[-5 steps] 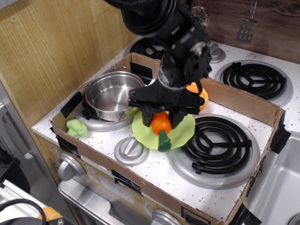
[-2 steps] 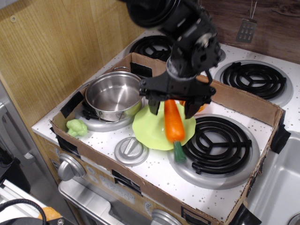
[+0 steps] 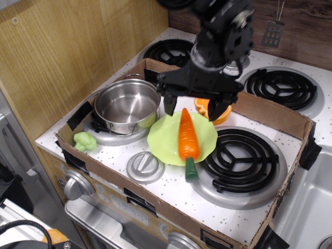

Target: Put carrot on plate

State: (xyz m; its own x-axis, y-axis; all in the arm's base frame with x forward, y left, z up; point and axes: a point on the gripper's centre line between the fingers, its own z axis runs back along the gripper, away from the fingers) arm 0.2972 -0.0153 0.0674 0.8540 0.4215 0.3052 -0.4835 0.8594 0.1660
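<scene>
The orange carrot (image 3: pixel 187 136) lies on the light green scalloped plate (image 3: pixel 165 139), its tip pointing away and its dark green stub (image 3: pixel 191 169) hanging over the plate's near rim. My gripper (image 3: pixel 193 106) is open and empty. It hangs above the far edge of the plate, its two black fingers (image 3: pixel 169 103) spread wide on either side of the carrot's tip, clear of it.
A steel pot (image 3: pixel 127 106) stands left of the plate. An orange citrus half (image 3: pixel 211 110) sits behind it. A grey metal disc (image 3: pixel 145 167) and a green toy (image 3: pixel 85 140) lie nearer. A black coil burner (image 3: pixel 239 161) is right of the plate. Cardboard walls (image 3: pixel 275 115) ring the area.
The gripper opened and let the carrot go, then rose and moved back. The carrot dropped from hanging upright to lying flat on the plate.
</scene>
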